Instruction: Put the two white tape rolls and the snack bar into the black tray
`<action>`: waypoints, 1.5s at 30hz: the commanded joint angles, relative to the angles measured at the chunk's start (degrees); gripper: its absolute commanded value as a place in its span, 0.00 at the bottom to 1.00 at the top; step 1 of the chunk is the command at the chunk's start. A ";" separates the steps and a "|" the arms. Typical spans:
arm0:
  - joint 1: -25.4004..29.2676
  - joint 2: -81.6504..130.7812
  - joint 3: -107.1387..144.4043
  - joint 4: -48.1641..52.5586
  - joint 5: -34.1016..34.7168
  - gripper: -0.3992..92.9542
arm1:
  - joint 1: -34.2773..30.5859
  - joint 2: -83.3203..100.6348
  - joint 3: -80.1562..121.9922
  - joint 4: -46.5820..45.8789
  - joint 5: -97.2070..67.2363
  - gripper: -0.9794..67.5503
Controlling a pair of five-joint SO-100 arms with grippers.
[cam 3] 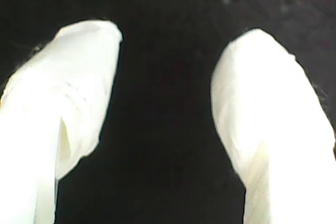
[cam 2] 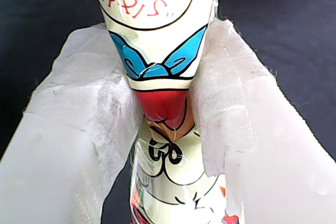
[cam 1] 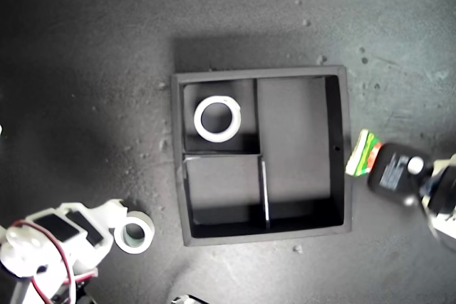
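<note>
Dark tabletop (cam 1: 85,69), tape roll (cam 1: 218,119) in tray (cam 1: 340,147)

snack bar (cam 1: 361,153) mostly hidden under arm, blurred

First gripper fingers (cam 2: 68,145): you see two broad white pads wrapped in fibrous, crinkled white tape, with frayed threads along the edges.
Second gripper fingers (cam 3: 73,93): you see two rounded white tips, smooth and glossy, with a fold of tape on one.
Arm at the exterior view's right edge (cam 1: 410,179): you see a black servo block with a label, a round white hub on top, and white plastic beyond it.
Arm at the exterior view's lower left corner (cam 1: 53,243): you see white printed shells, black servo bodies set in them, and a red cable (cam 1: 60,258) looping across.
</note>
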 commanded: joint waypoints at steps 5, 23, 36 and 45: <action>2.20 -1.41 -2.20 -0.62 -1.49 0.14 | 8.44 14.06 14.50 -3.08 -0.62 0.01; 10.55 -19.34 -15.12 -0.62 -0.70 0.14 | 23.47 15.73 5.10 -29.44 -68.64 0.01; 6.68 -31.90 -24.43 0.44 1.05 0.15 | 13.10 16.17 5.98 -27.69 -87.63 0.01; 6.15 -36.21 -35.07 9.67 0.09 0.16 | 11.07 15.73 7.47 -27.16 -88.68 0.01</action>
